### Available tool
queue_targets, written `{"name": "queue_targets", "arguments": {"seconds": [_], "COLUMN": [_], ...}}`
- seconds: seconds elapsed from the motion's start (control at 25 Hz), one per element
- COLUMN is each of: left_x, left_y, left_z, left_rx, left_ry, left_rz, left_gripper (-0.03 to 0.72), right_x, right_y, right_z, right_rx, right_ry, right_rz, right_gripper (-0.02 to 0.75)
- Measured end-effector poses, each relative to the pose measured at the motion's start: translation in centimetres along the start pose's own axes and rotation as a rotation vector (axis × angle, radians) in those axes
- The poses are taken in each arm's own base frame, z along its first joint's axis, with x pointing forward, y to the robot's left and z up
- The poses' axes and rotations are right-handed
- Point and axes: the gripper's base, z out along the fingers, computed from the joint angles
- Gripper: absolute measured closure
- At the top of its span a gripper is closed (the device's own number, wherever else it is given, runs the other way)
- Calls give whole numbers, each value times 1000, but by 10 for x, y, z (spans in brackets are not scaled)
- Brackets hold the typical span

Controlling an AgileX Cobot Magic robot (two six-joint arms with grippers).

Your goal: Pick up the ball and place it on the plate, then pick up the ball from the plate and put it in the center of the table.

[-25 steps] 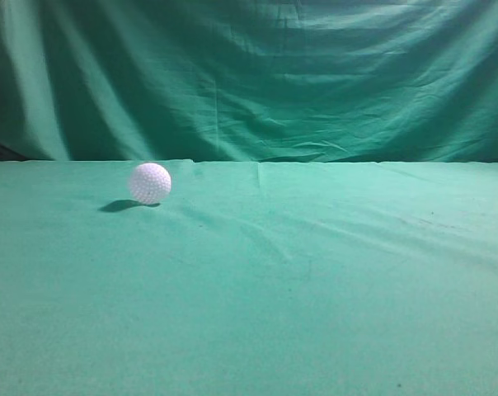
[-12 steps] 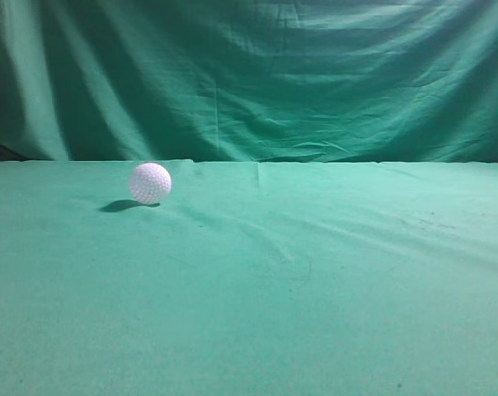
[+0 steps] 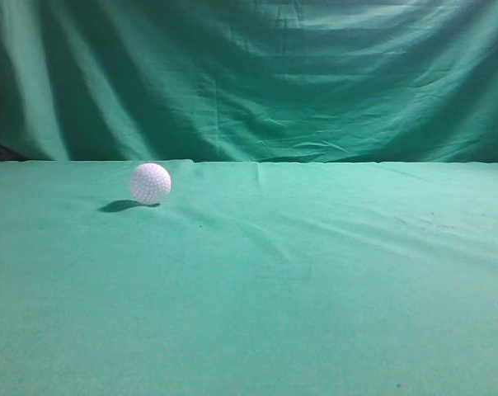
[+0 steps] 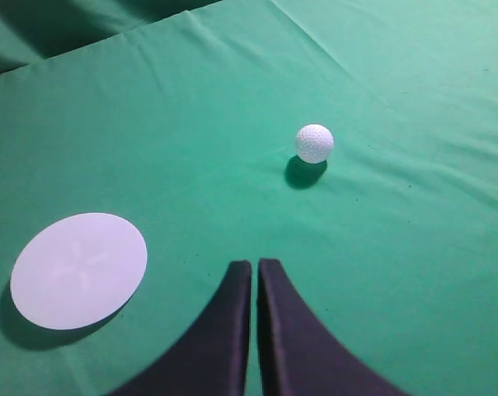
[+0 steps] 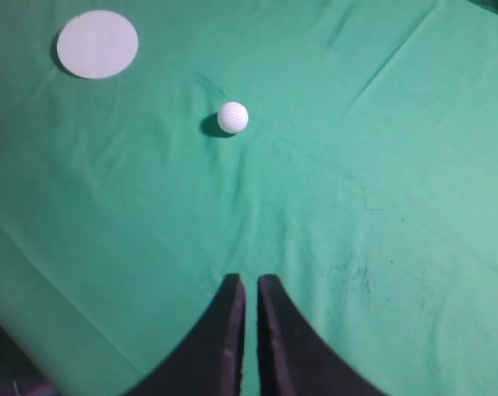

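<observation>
A white ball (image 3: pixel 150 183) is seen resting alone on the green table (image 3: pixel 315 313), untouched by either gripper.

Nearest in each wrist view, the dark fingers are seen pressed almost together: the left gripper (image 4: pixel 255 266) is closed on nothing, and the right gripper (image 5: pixel 249 280) is likewise closed and empty, both held above the cloth. Further out, a flat, pale round plate (image 4: pixel 78 269) is seen lying on the cloth, well apart from the ball (image 4: pixel 314 143). The ball is dimpled all over and round, so no long axis or facing can be told. In the exterior view it is set left of centre, towards the far edge, with its shadow cast to the left. Behind it, a folded green backdrop (image 3: pixel 249 78) is hung.
</observation>
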Motion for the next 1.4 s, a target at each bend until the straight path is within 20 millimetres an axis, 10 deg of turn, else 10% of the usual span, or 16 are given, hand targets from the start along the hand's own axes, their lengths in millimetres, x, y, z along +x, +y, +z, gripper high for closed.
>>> {"name": "queue_targets", "arguments": {"seconds": [0.44,0.88,1.4], "left_x": [0,0,0], "left_y": [0,0,0], "left_z": [0,0,0], "left_rx": [0,0,0], "left_ry": [0,0,0], "left_rz": [0,0,0], "left_gripper": [688,688,688], "right_x": [94,119,194], "right_y": [8,4,-19], "right_z": [2,-5,37], "right_rx": [-65,-2,410], "right_ry": [-343,-439,-640], "right_rz": [90,46,202], "right_gripper": [738,738,738]}}
